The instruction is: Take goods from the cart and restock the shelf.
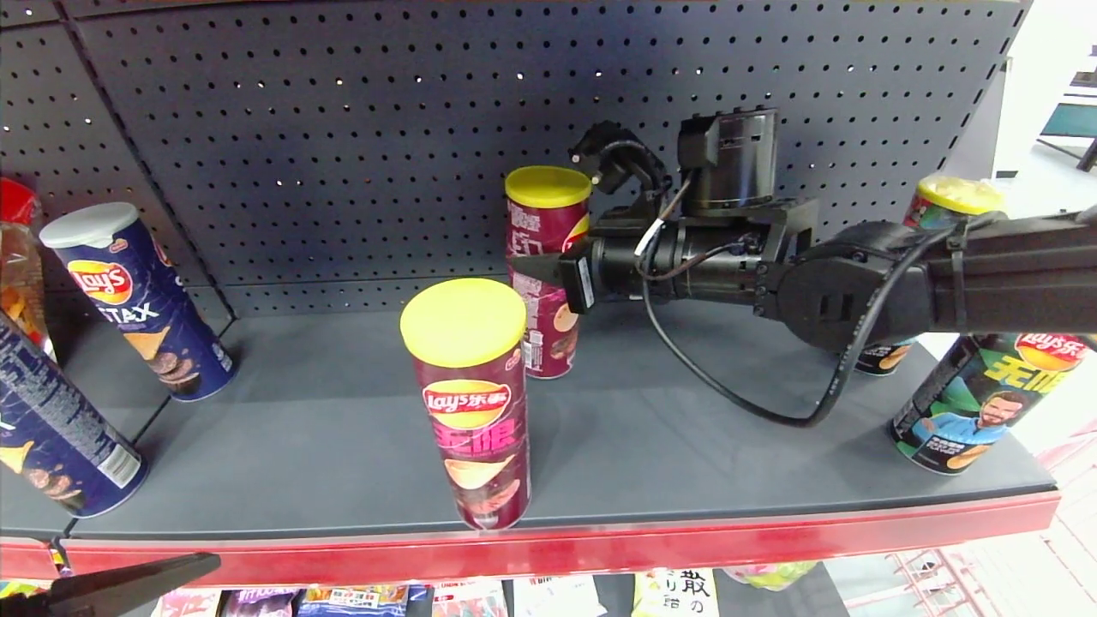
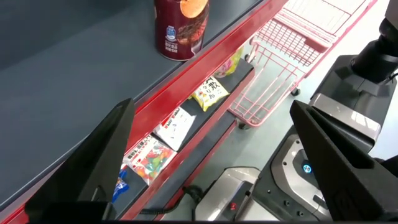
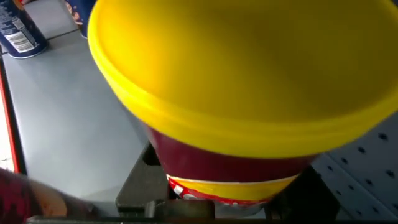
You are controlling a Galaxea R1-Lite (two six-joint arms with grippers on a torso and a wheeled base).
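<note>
While the right tool [image 1: 548, 267] reaches in from the right and pinches a maroon can [image 1: 548, 214] just under its yellow lid, the step in hand looks like the placing of that can on the shelf [image 1: 686, 428]. The can stands upright towards the back, near the pegboard [image 1: 343, 128]. Its base seems to meet the shelf, though I cannot tell whether its weight is fully down. The right wrist view shows a finger on either side of the can's body, below the lid.

A matching front can [image 1: 471, 403] stands near the red edge, ahead of the held one and apart from it. Blue cans [image 1: 137, 300] lean at the left end, and a green can [image 1: 968, 403] stands at the right, below the arm.

The left tool [image 2: 214, 162] hangs low in front of the shelf edge, spread wide and holding nothing. The pink cart [image 2: 298, 56] is on the floor beyond it.

The next move probably calls for settling the can flat, then spreading the fingers only a little and drawing straight back to the right. The tall can could tip if a finger drags on it. The arm and its cable pass close to the green can, so the retreat needs care there. After that, another item has to be fetched from the cart.
</note>
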